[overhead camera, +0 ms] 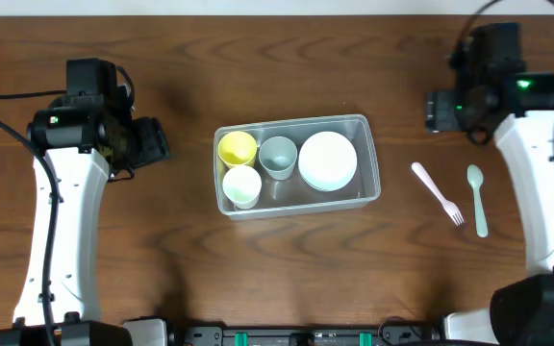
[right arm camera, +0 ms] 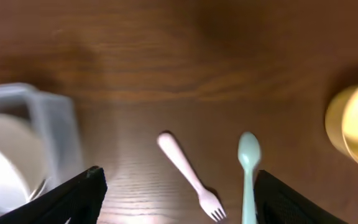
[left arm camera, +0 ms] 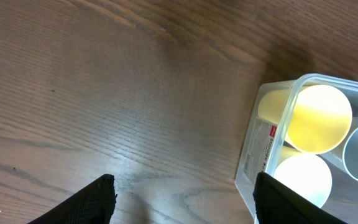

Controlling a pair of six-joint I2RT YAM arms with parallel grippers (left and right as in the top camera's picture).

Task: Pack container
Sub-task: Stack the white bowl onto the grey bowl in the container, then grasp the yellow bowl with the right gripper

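Packing seemingly well along: clear plastic container [overhead camera: 371,163] at mid-table between the two arms, holding a yellow cup [overhead camera: 238,148], a white cup [overhead camera: 241,185], a pale grey-blue cup [overhead camera: 278,156] and a white bowl [overhead camera: 328,160], all upright and close together. Outside it, on the wooden table [overhead camera: 277,269] on the right arm's side: a pink fork [overhead camera: 438,193] and a mint-green spoon [overhead camera: 477,199], lying flat, near each other but apart. At the far right edge, a yellow round vessel [right arm camera: 356,124], blurred in the right wrist view and half hidden by the arm from overhead; cup or bowl, impossible to tell. Left gripper [left arm camera: 185,202] spread wide and empty, poised over bare wood just beside the container's yellow-cup end. Right gripper [right arm camera: 179,199] likewise spread wide and empty, raised above the table with fork and spoon in front of it. Looks like the yellow vessel's turn, before the cutlery, with the right arm best placed for it. Next move likely to call for reaching over to the yellow vessel and closing on it, then carrying it to what little room remains in the container.
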